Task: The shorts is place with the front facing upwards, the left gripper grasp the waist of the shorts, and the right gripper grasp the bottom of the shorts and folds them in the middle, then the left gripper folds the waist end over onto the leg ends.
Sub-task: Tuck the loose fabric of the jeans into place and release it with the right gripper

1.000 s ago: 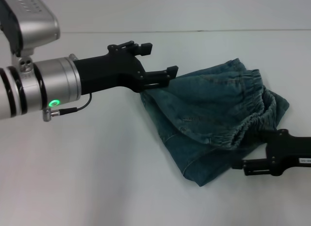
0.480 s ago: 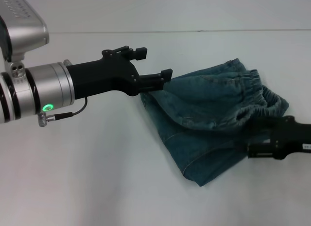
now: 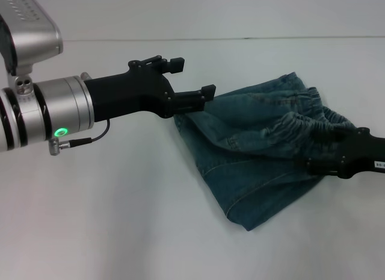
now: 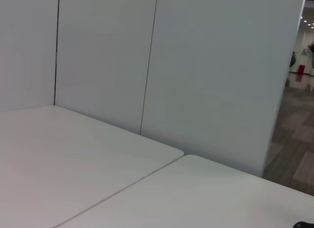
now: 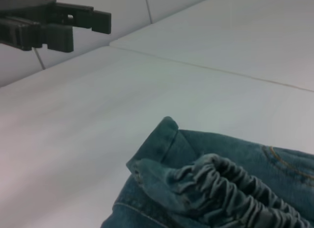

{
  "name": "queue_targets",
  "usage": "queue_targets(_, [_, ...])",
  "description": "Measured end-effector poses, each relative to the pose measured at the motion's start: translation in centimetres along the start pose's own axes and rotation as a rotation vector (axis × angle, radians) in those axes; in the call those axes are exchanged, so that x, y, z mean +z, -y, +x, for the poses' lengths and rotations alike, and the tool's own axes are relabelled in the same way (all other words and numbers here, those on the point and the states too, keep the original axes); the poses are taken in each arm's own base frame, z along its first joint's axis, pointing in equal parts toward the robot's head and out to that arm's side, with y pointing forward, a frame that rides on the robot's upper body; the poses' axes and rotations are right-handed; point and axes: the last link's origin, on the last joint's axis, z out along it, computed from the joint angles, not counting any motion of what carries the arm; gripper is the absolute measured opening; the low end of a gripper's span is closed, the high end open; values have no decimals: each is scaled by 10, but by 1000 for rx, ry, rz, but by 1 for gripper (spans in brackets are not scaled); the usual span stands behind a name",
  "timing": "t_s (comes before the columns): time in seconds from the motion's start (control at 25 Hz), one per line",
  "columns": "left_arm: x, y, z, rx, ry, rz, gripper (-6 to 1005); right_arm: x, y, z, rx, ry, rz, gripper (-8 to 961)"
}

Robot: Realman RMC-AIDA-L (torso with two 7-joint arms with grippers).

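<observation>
The left gripper (image 3: 195,98) is spread above the table (image 3: 108,220) beside the shorts (image 3: 258,153); the right gripper (image 3: 328,162) is open at the waist (image 3: 301,126). Pinch and lift gently, keeping layers aligned.

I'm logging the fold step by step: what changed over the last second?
The right tool moved in from beside the shorts onto the gathered waist, bunching it. The left tool shifted slightly toward the robot's left, staying at the shorts' far corner. The leg ends stay flat on the table.
</observation>
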Motion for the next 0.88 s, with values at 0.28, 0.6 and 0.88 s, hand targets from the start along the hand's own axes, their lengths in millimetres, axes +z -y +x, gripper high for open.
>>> queue_targets(0.28, [0, 0, 0, 1, 0, -2, 873, 2, 1, -18, -61, -27, 2, 899])
queue_targets(0.6, [-2, 0, 0, 15, -13, -5, 873, 5, 8, -38, -119, -73, 58, 889])
queue_targets(0.88, [-5, 3, -1, 3, -38, -1, 874, 10, 11, -53, -168, -146, 76, 876])
